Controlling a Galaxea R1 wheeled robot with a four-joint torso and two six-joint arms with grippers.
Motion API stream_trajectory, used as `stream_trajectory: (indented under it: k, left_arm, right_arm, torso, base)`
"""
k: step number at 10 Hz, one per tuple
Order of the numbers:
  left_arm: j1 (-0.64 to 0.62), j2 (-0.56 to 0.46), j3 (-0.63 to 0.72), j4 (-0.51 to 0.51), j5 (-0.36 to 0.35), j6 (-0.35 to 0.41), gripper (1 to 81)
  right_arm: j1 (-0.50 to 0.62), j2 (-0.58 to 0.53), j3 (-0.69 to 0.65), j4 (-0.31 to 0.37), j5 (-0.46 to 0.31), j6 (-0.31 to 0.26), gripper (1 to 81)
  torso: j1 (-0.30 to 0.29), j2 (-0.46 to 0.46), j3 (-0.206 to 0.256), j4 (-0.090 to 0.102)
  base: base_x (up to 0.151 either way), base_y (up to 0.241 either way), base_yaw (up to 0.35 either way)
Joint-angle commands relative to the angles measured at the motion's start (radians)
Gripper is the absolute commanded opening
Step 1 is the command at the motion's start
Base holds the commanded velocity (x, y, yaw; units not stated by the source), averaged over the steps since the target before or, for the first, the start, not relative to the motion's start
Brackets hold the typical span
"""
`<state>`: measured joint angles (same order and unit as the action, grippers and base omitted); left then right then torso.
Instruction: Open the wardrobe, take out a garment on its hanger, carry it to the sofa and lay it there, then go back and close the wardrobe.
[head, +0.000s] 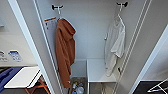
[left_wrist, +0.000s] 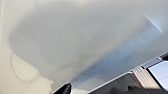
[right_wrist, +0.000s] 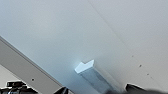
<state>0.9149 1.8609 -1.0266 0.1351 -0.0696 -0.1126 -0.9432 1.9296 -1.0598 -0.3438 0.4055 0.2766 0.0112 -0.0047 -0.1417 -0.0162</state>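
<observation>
The wardrobe stands open, both doors swung wide, its white interior facing the head camera. The garment — the white short-sleeved shirt — hangs on the right side of the interior from its hanger, whose hook sits on a dark peg near the top; the shirt's lower edge drapes down to a white shelf. On the opposite side a rust-orange hooded garment hangs from a second dark peg, reaching down toward a box of small items on the wardrobe floor. In the left wrist view, the dark tips of the left pincer sit close to a plain white panel; whether it is open or closed cannot be told. In the right wrist view, the right pincer lies just beside a small white handle standing out from a door — touching or apart cannot be told, nor the pincer's state.
</observation>
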Motion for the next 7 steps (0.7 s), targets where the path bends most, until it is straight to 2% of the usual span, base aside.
stream_trajectory:
  k: [1, 3, 5, 7]
  left_arm:
    - [0.0, -0.075, 0.094, -0.006, -0.013, -0.006, 81.1]
    - [0.06, -0.098, 0.036, -0.014, -0.076, -0.013, 81.1]
    - [0.143, -0.071, -0.047, -0.014, -0.134, -0.016, 81.1]
    - [0.21, -0.014, -0.138, -0.014, -0.141, -0.016, 81.1]
  right_arm:
    - [0.016, -0.097, 0.084, -0.034, 0.007, 0.064, 81.1]
    - [-0.024, -0.149, 0.031, -0.017, 0.038, 0.072, 81.1]
    - [-0.069, -0.165, -0.087, 0.026, 0.042, 0.153, 81.1]
    - [-0.122, -0.145, -0.252, 0.039, 0.042, 0.239, 81.1]
  torso:
    - [0.0, 0.0, 0.0, 0.0]
    - [-0.001, -0.001, 0.0, 0.0]
    - [-0.002, -0.001, 0.0, 0.0]
    - [-0.004, -0.002, 0.001, 0.0]
  base:
    - [0.0, 0.0, 0.0]
    - [0.0, 0.0, 0.0]
    - [0.0, 0.0, 0.0]
    - [0.0, 0.0, 0.0]
